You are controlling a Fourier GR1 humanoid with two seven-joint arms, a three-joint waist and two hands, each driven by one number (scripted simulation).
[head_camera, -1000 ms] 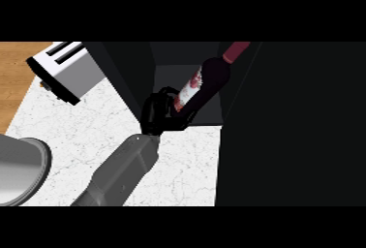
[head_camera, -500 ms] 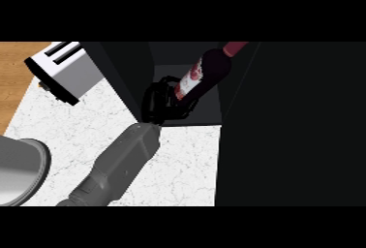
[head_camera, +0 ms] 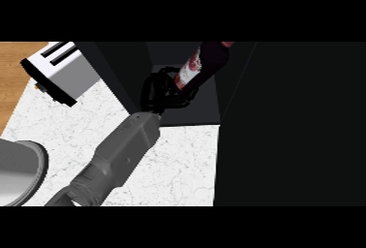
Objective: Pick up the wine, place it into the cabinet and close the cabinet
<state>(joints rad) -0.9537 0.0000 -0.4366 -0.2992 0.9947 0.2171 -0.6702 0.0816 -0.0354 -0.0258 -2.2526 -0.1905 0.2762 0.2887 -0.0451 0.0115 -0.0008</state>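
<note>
Currently my left hand [head_camera: 166, 93] sits in the upper middle of the frame, reaching into the dark opening of the cabinet [head_camera: 178, 109]. My fingers [head_camera: 159, 82] are curled round the lower part of the wine bottle [head_camera: 202, 62], clamped on it. The bottle is tilted, its body running up and to the right from my hand toward the top edge of the frame; a pale label with red shows on its side. Bottle is inside the cabinet opening; whether it rests on the cabinet floor I cannot tell. My grey forearm [head_camera: 114, 155] runs diagonally from the lower left of the frame up to the hand, crossing the white speckled tabletop [head_camera: 178, 164]. A large black panel fills the right side of the frame. Upper left: a white and black toaster [head_camera: 61, 72] sits on the tabletop. Lower left edge: part of a grey rounded object [head_camera: 18, 169]. Right hand not visible.
</note>
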